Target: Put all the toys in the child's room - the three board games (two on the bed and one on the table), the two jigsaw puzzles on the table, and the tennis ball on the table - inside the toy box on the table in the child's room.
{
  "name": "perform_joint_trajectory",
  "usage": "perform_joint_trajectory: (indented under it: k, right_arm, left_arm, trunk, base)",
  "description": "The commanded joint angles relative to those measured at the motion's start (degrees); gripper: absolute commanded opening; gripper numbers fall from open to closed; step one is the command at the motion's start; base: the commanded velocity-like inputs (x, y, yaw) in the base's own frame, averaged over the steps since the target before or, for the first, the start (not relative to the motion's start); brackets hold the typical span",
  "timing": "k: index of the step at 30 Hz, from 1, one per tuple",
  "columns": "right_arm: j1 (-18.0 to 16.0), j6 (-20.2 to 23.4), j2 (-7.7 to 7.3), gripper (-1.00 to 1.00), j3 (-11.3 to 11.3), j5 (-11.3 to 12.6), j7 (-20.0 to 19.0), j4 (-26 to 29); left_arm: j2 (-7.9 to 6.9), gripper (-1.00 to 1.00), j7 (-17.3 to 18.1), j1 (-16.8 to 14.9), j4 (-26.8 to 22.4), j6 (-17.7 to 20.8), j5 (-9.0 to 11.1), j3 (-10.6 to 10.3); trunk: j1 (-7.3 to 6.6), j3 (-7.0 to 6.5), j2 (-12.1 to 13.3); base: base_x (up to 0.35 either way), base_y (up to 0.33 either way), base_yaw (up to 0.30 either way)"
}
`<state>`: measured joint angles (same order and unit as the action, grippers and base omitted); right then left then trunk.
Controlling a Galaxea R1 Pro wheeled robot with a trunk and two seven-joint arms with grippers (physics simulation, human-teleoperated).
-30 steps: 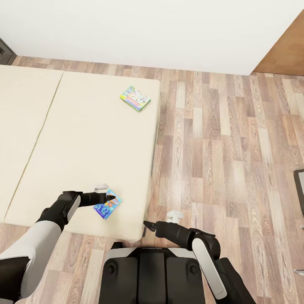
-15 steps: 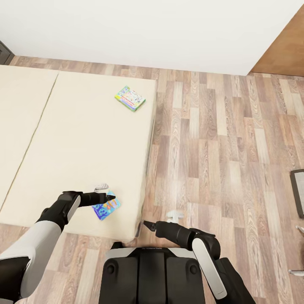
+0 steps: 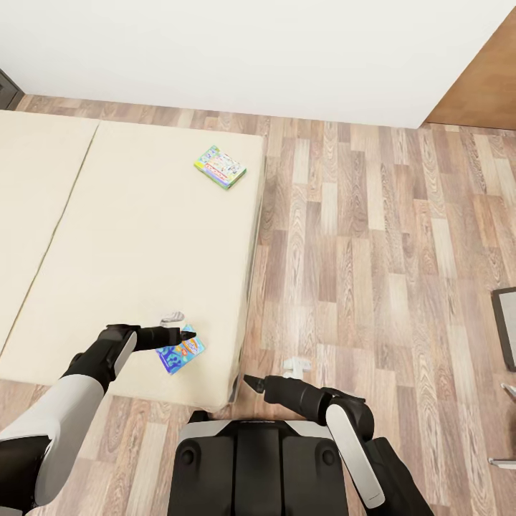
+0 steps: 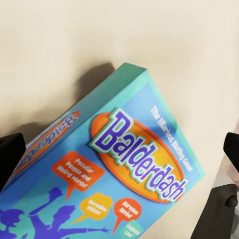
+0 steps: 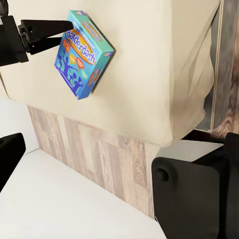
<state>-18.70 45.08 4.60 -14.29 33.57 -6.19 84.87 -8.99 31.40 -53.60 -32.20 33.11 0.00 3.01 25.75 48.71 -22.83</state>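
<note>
Left pincer (image 3: 188, 334) hovered spread over the blue Balderdash box (image 3: 180, 350), lower left on the bed (image 3: 129, 236); it needed squaring onto the box's edges. Right pincer (image 3: 249, 383) looked spread apart.

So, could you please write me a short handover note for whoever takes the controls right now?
Left gripper: open, straddling the blue board game, not yet closed on it.
Right gripper: hangs off the bed's near corner above the floor, holding nothing; it is open.
Things: the blue game lies flat near the bed's near corner; the pastel board game lies near the far edge.
Done: nothing seen collected.
Left: grasp the blue game, fetch the pastel one, then carry both to the toy box.
</note>
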Motion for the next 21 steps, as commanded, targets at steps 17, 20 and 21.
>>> perform_joint_trajectory:
  k: [17, 20, 21]
  right_arm:
    - [-0.05, 0.32, 0.05, 1.0, 0.13, -0.18, -0.32, 0.03]
    - [-0.03, 0.34, 0.04, 1.0, 0.14, -0.18, -0.32, 0.05]
    - [-0.03, 0.34, 0.04, 1.0, 0.14, -0.18, -0.32, 0.04]
  left_arm:
    - [0.02, 1.0, 0.24, -0.01, -0.05, 0.47, -0.02, 0.24]
    - [0.02, 1.0, 0.24, -0.01, -0.05, 0.47, -0.03, 0.24]
    - [0.02, 1.0, 0.24, -0.01, -0.05, 0.47, -0.02, 0.24]
  trunk:
    - [0.03, 0.06, -0.09]
    - [0.03, 0.06, -0.09]
    - [0.03, 0.06, -0.09]
  base:
    - [0.0, -0.024, 0.0]
    - [0.0, -0.212, 0.0]
    - [0.0, -0.222, 0.0]
